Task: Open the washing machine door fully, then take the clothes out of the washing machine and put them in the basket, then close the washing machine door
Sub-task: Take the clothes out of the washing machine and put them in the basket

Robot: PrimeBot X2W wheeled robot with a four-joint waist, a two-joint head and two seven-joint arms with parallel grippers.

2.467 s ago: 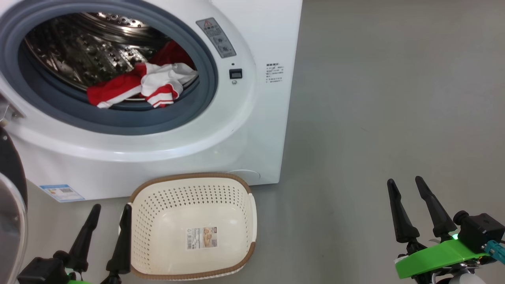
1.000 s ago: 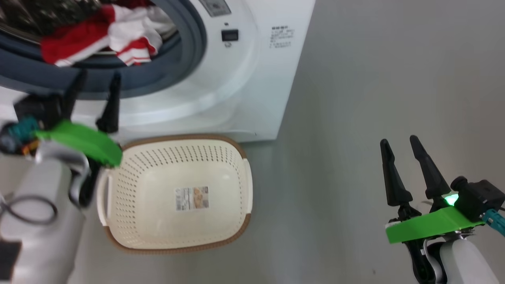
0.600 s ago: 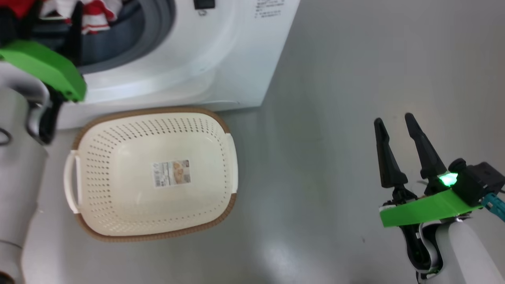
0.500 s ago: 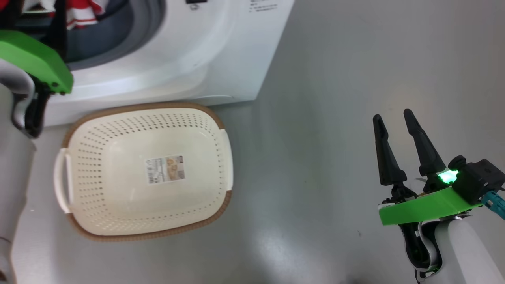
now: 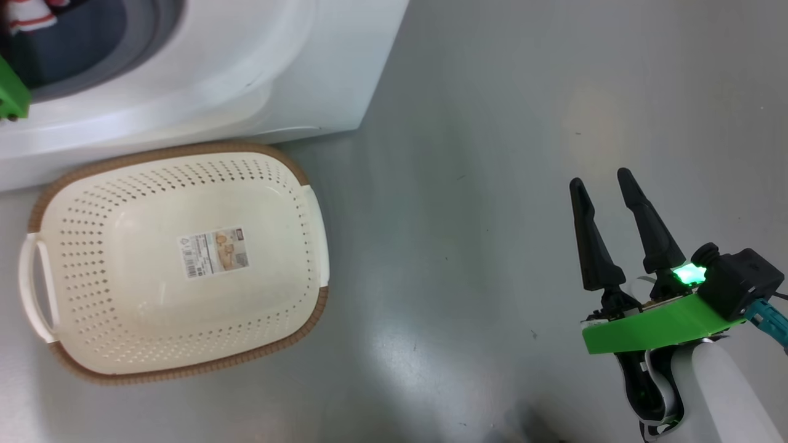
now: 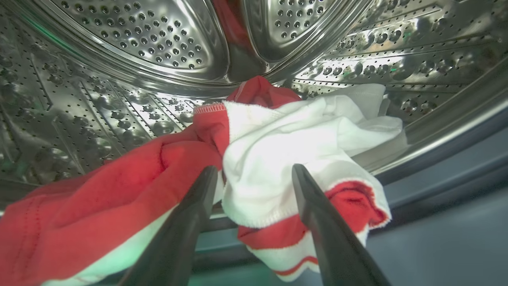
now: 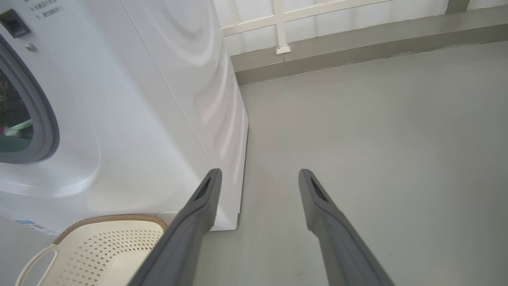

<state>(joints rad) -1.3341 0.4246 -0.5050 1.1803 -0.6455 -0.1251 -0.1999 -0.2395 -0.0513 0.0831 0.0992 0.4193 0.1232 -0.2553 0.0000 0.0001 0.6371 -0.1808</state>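
In the left wrist view my left gripper (image 6: 254, 174) is open inside the mouth of the washing machine's steel drum (image 6: 158, 35). Its two fingers straddle the white part of the clothes (image 6: 293, 135), a red and white heap lying on the drum's lip; whether they touch the cloth I cannot tell. A scrap of the clothes (image 5: 24, 15) shows at the head view's top left. The empty basket (image 5: 184, 149) stands on the floor before the washing machine (image 5: 258, 74). My right gripper (image 5: 600, 178) hangs open over bare floor, far right of the basket. The washing machine door is out of view.
Grey floor (image 5: 480, 184) stretches to the right of the machine. In the right wrist view a low kerb and white railing (image 7: 281, 24) run behind the machine, and the basket (image 7: 103, 246) sits at the lower left by the machine's front corner.
The head camera has swung down and right. My left arm moved from beside the basket into the drum opening, reaching the clothes. The right gripper stays open but has moved lower.
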